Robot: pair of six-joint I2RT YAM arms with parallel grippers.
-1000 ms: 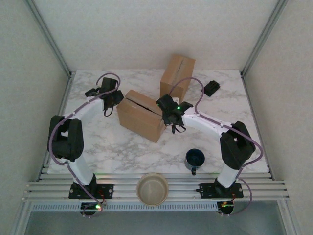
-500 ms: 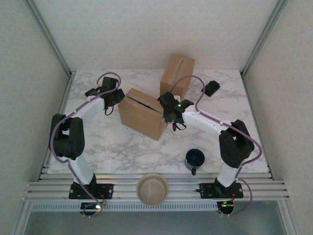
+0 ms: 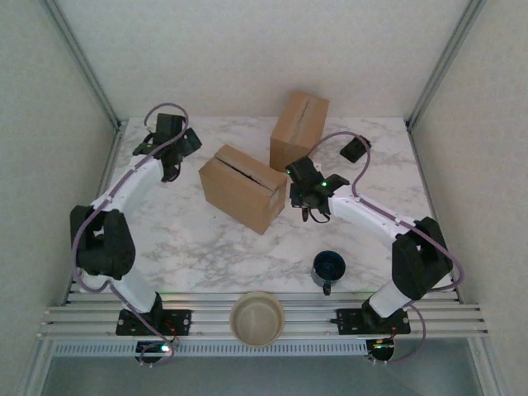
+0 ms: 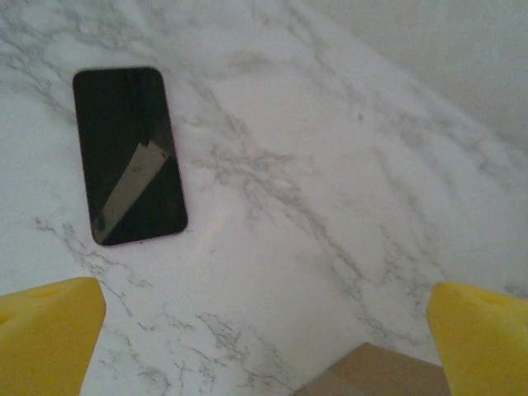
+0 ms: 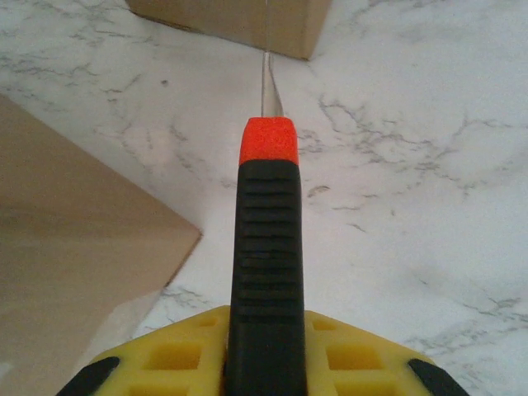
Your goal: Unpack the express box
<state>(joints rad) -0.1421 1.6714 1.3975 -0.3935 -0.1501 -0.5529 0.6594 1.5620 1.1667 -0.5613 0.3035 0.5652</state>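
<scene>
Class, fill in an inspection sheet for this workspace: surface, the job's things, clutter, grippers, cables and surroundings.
Surface: marble table, no spills seen.
Job's things: cardboard box lying mid-table, flaps down; second box upright behind it; cutter with black handle and red tip.
Clutter: phone flat on the marble ahead of the left gripper; blue mug; beige bowl on the near rail; small black object back right.
Grippers: left gripper open, empty; right gripper shut on the cutter, beside the lying box.
Cables: purple cable looping along each arm.
Surroundings: white walls, metal frame posts.
</scene>
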